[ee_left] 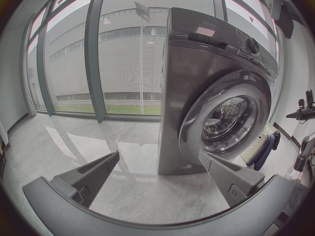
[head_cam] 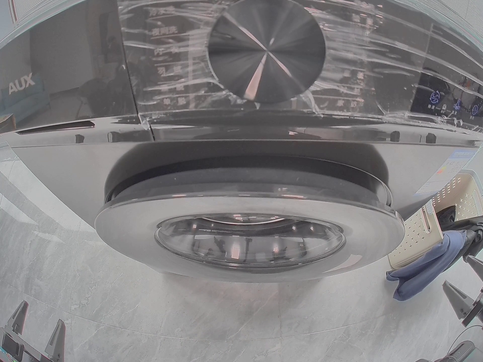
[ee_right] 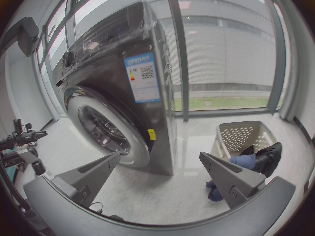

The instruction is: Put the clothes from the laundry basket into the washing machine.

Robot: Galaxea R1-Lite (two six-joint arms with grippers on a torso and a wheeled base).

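Clothes sit in the laundry basket right of the washing machine, whose door looks shut; a blue garment drapes over the rim. Left gripper and right gripper hold fingers wide, empty.

Head view: set very close to the washing machine, facing its front and tilted down, from the dial past the round door to the floor.
Left wrist view: low and farther back, on the robot's left, facing the machine's front corner at an angle.
Right wrist view: low and farther back, on the robot's right, facing the machine's side and the laundry basket.
Shared: all three views take in the door and the basket just beside the machine.
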